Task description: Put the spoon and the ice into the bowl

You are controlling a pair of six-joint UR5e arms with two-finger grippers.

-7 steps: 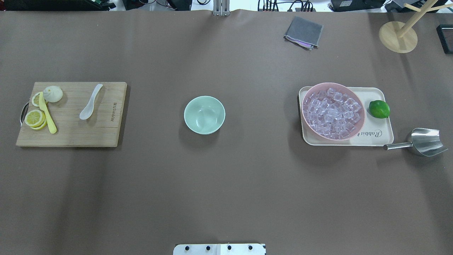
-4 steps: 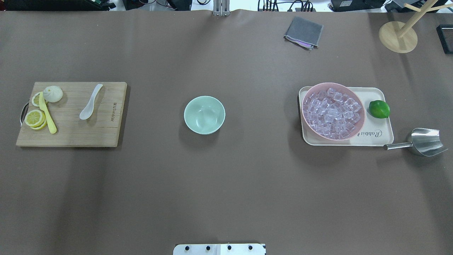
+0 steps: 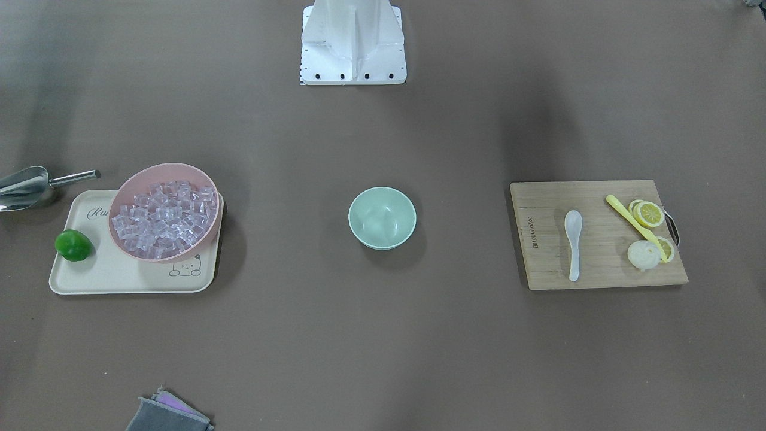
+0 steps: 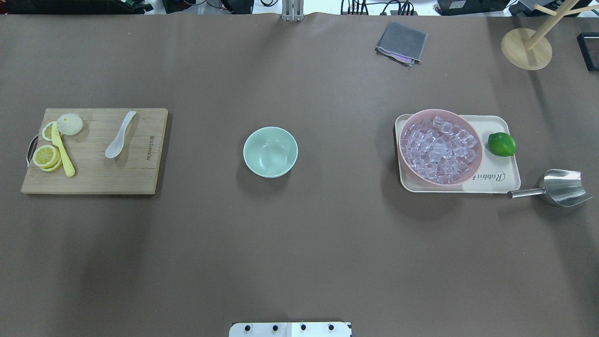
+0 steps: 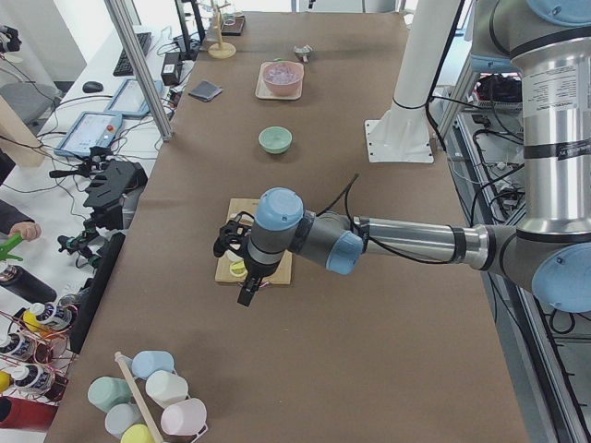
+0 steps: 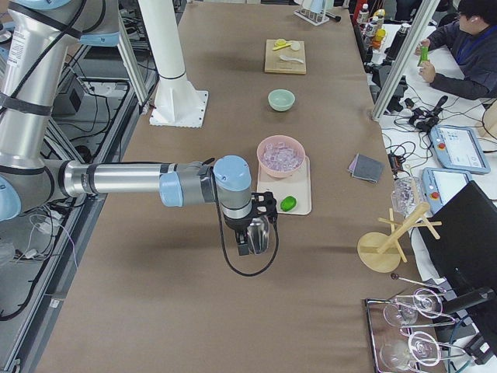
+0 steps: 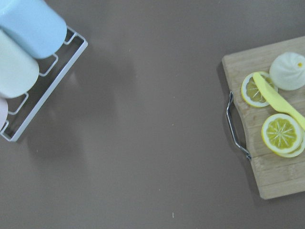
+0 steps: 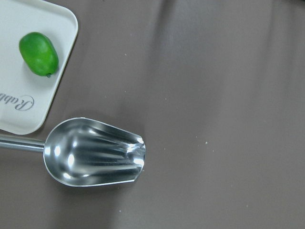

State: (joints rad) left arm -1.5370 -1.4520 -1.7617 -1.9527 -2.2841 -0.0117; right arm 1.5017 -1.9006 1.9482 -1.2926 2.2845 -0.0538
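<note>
So, stage: very start by the look of it; nothing delivered yet.
Bowl: bowl (image 4: 247, 142) mid-frame in the overhead view, upright, empty, alone on the worktop (image 4: 299, 257).
Spoon: spoon (image 4: 120, 135) flat on the cutting board (image 4: 135, 173) at the left of the overhead view, scoop toward lower left, well apart from the bowl; near the yellow utensil (image 4: 63, 152) and lemon slices (image 4: 46, 156), touching neither.
Ice: ice (image 4: 440, 150) heaped in the pink bowl (image 4: 480, 161) on the tray (image 4: 496, 180) at the right of the overhead view, well apart from the bowl; none outside the heap.
Left claw: left claw (image 5: 247, 297) shown only in the left side view, hanging over the near end of the cutting board; released or clenched, cannot tell; carrying nothing that shows.
Right claw: right claw (image 6: 245, 247) shown only in the right side view, above the steel scoop (image 4: 561, 187) beside the tray; released or clenched, cannot tell.
Left to do: everything, judging by the layout; spoon to lift and carry over, ice to move across.
Tray writing: cursive "Rabbi", end lost at the pink bowl's edge; small bear drawing (image 3: 184, 266) in the front view.
Board writing: dark printed word along the edge nearest the bowl, too small to read.
</note>
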